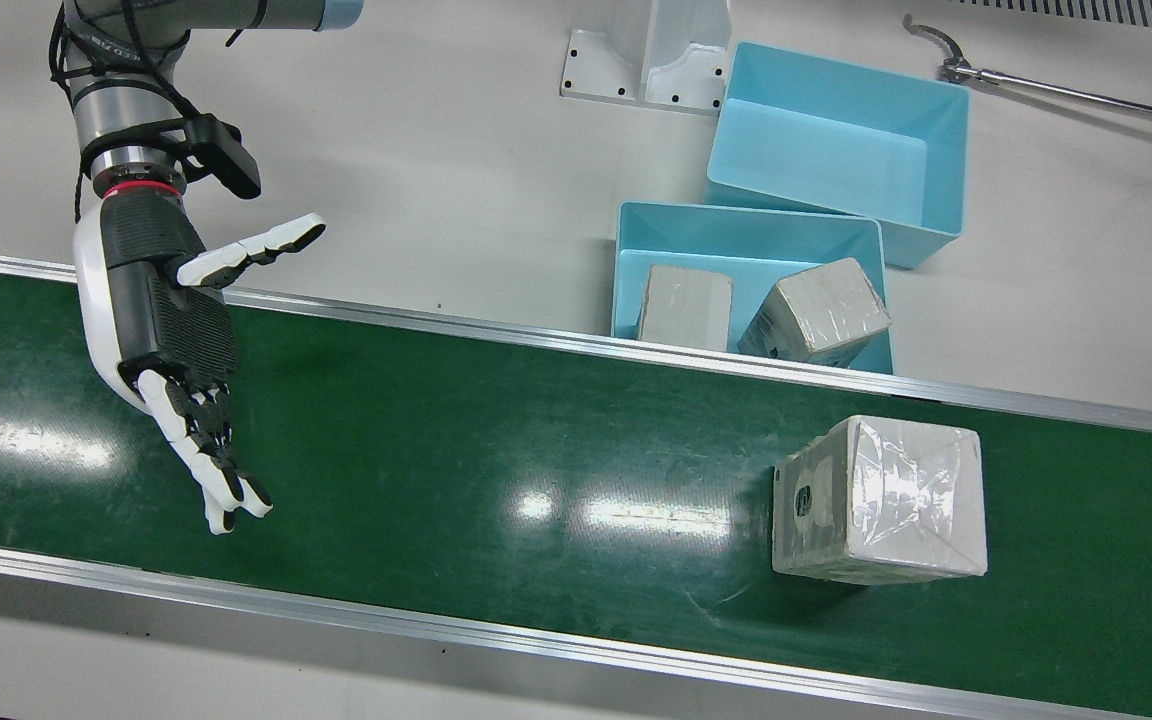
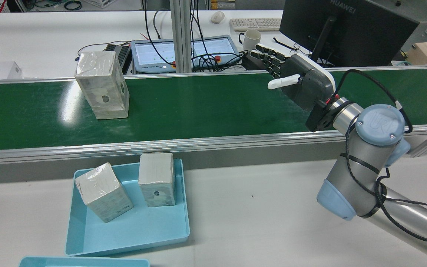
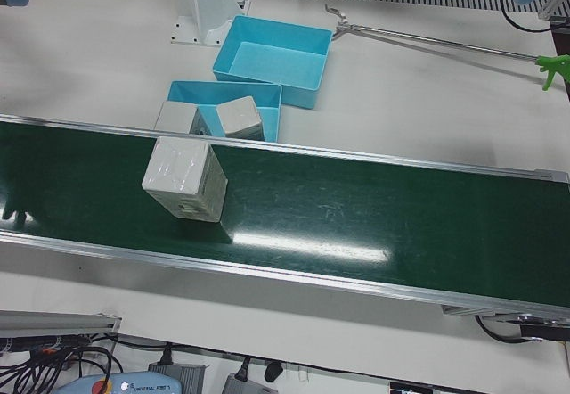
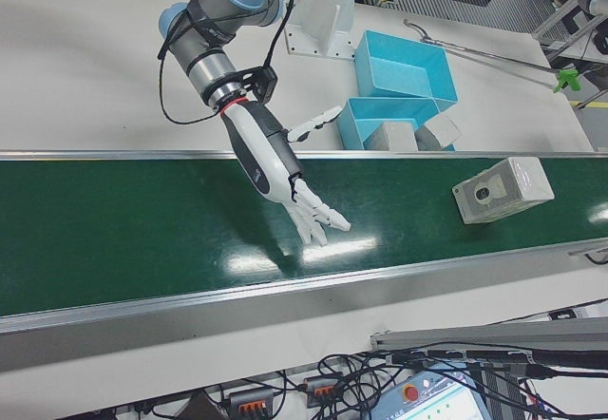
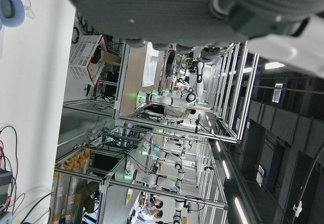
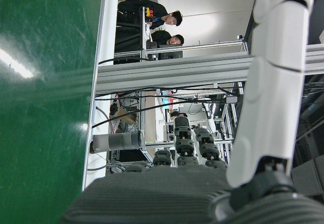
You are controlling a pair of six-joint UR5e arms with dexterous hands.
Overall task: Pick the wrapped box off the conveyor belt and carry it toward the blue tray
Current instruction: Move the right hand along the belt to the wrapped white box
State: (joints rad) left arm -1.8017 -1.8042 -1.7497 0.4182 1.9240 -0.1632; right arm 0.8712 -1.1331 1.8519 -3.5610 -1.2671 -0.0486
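Honestly, I had the right hand (image 1: 171,330) hanging over the conveyor belt (image 1: 456,470) with its fingers spread and nothing in it, well apart from the wrapped box (image 1: 881,500), which stood on the belt just across the rail from the blue tray (image 1: 636,250) that already held two wrapped boxes (image 2: 132,187). I judged the box stiff and fairly light but slick, since its clear film was glinting, so I meant to clamp two opposite flat faces low down rather than pinch the crinkled top; of the left hand I saw only a blurred underside in its own camera and could not tell its state
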